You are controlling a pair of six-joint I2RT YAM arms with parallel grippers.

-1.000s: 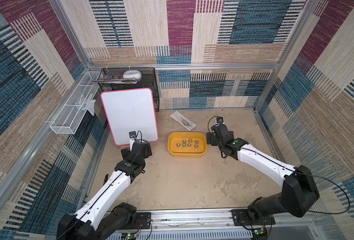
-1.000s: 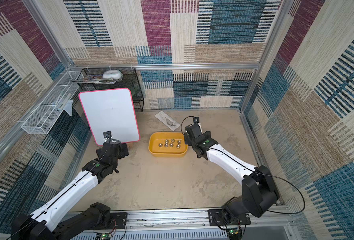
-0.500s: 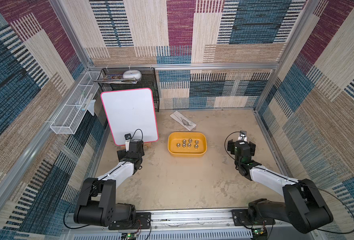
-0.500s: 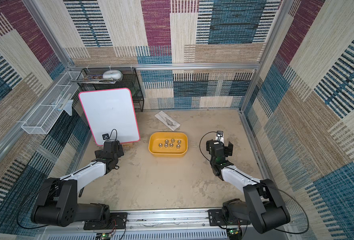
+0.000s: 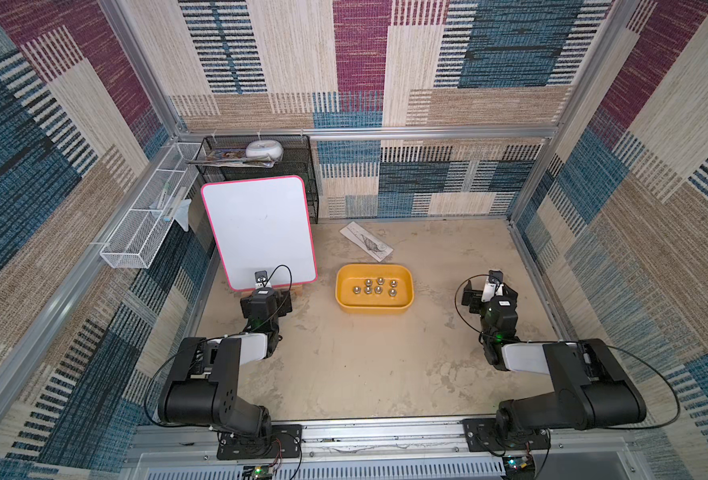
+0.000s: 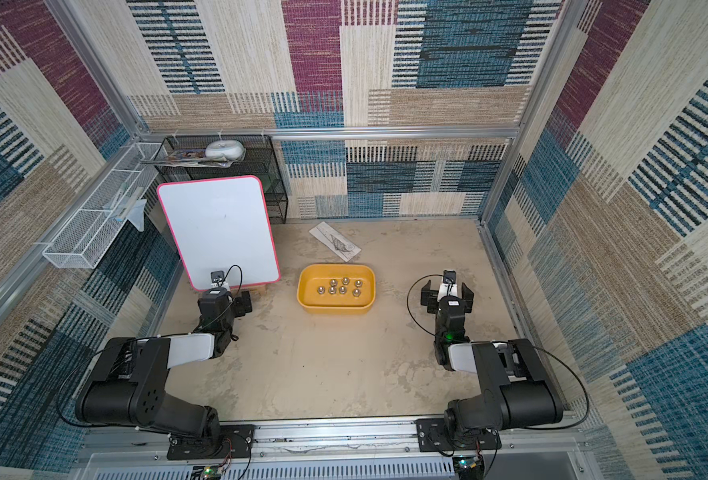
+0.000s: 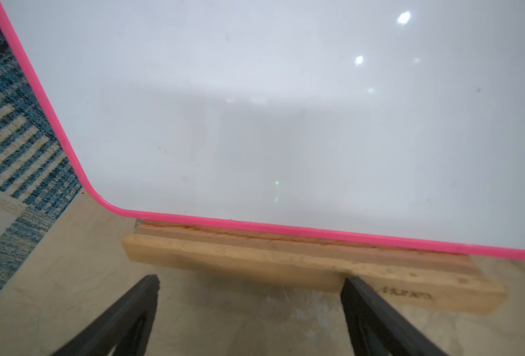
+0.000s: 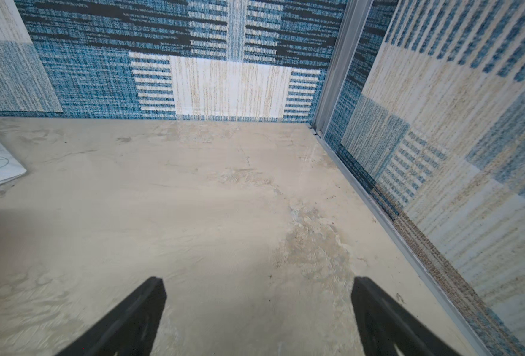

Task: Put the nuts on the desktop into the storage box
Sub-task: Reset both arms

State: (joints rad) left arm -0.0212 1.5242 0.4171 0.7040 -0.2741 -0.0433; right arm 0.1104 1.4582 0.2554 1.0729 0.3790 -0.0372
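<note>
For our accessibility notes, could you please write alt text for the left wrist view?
A white board with a pink rim stands on a wooden base on the tan desktop; the open, empty left pincer faces it.

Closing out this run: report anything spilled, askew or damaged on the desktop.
Nothing is spilled: all seven nuts lie inside the storage box; none shows on the desktop. Only a paper leaflet lies skewed behind the box, and the desktop is worn in grey patches.
</note>
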